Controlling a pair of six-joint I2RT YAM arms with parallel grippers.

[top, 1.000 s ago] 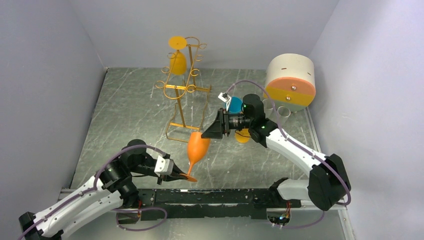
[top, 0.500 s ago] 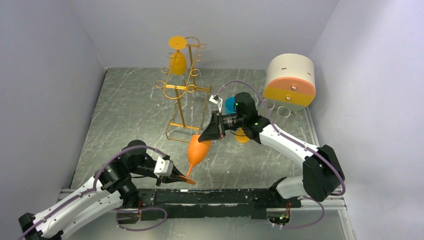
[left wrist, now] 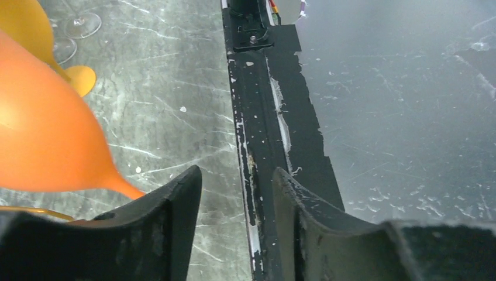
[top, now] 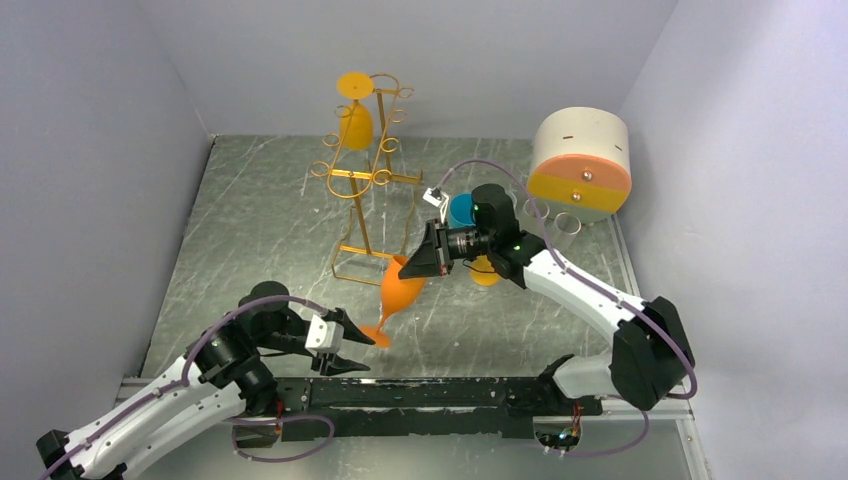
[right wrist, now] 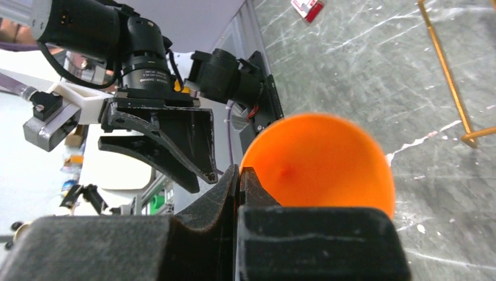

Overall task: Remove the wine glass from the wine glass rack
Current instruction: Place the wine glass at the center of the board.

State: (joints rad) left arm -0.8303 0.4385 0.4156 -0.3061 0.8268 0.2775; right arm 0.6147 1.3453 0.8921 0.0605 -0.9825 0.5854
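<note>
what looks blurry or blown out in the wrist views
Left wrist: the glass crowds the left edge out of focus, the left fingers are dark and soft, and the table beyond is sharp. Right wrist: the right fingers and the glass rim they pinch are blurred by closeness, and the far left is washed out white.

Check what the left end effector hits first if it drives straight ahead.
Likely the black rail: the left end effector points along it. The orange wine glass sits just beside that line. Depth is unclear.
</note>
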